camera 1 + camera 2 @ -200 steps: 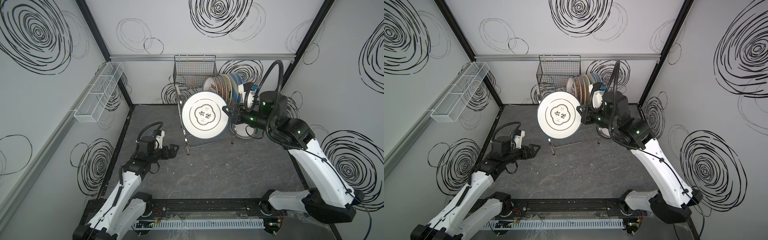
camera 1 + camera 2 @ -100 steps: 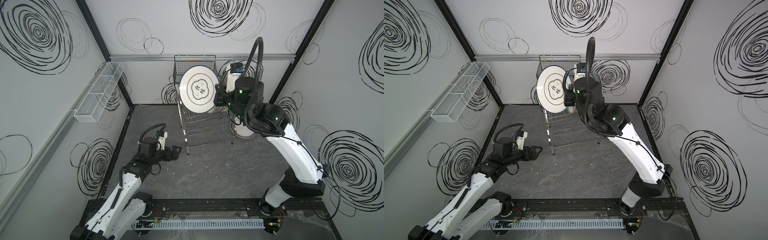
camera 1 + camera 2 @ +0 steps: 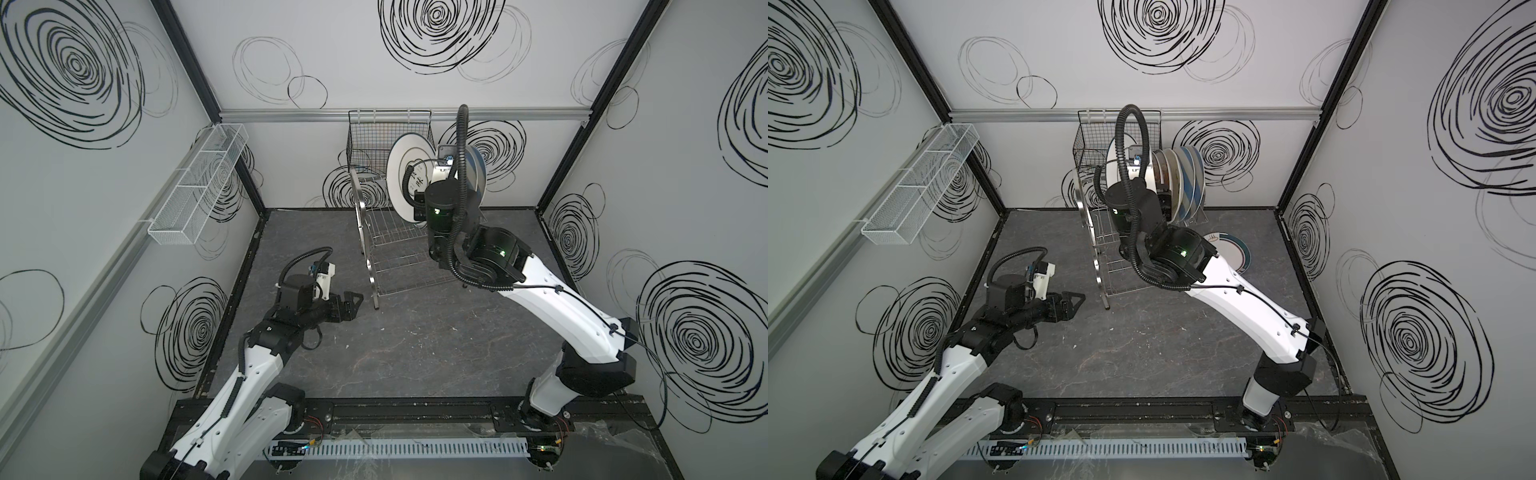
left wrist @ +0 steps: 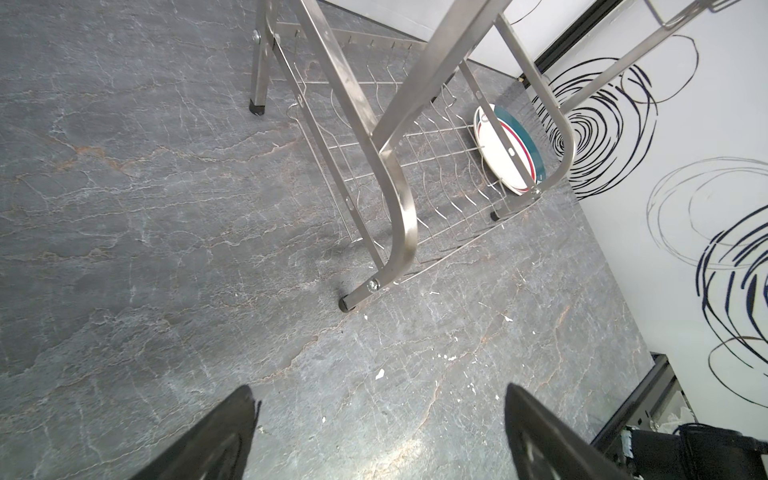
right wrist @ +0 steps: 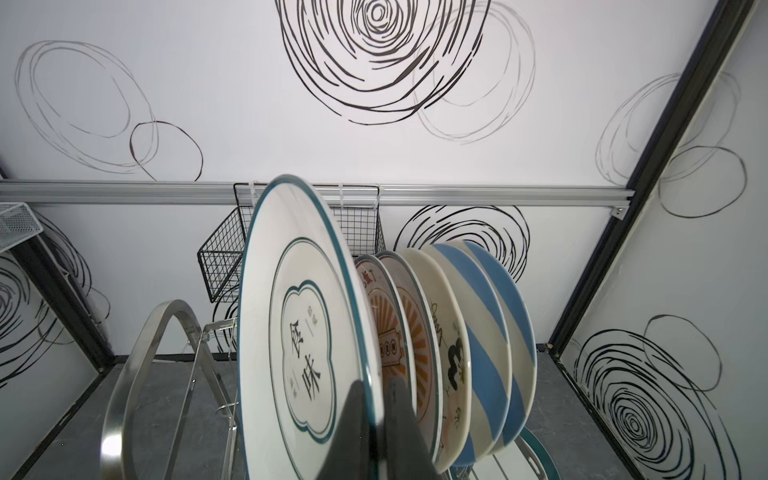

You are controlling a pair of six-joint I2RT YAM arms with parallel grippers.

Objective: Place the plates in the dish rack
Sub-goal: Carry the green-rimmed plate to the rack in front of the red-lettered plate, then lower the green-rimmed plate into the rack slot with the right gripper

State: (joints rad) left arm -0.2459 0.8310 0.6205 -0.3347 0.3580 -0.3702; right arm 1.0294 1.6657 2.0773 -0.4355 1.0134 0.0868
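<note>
Right fingers point(image 5: 399, 436) pinch upright white plate point(image 5: 305, 332), teal rim, quatrefoil, black characters; left fingers point(image 4: 216, 444) spread.

**Cramped up top, roomy down low**

At upper centre, the white plate point(image 3: 399, 178) pinched in my right gripper point(image 5: 376, 390) stands just beside the row of plates point(image 3: 1185, 178), barely a gap; black basket point(image 3: 374, 137) close behind, right arm point(image 3: 490, 257) over the dish rack point(image 3: 388, 235). Lower-middle floor point(image 3: 415, 357) is open past my spread left gripper point(image 3: 355, 305).

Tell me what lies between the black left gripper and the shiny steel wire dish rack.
Left wrist view: only bare grey marbled tabletop with white flecks separates left gripper and dish rack.
</note>
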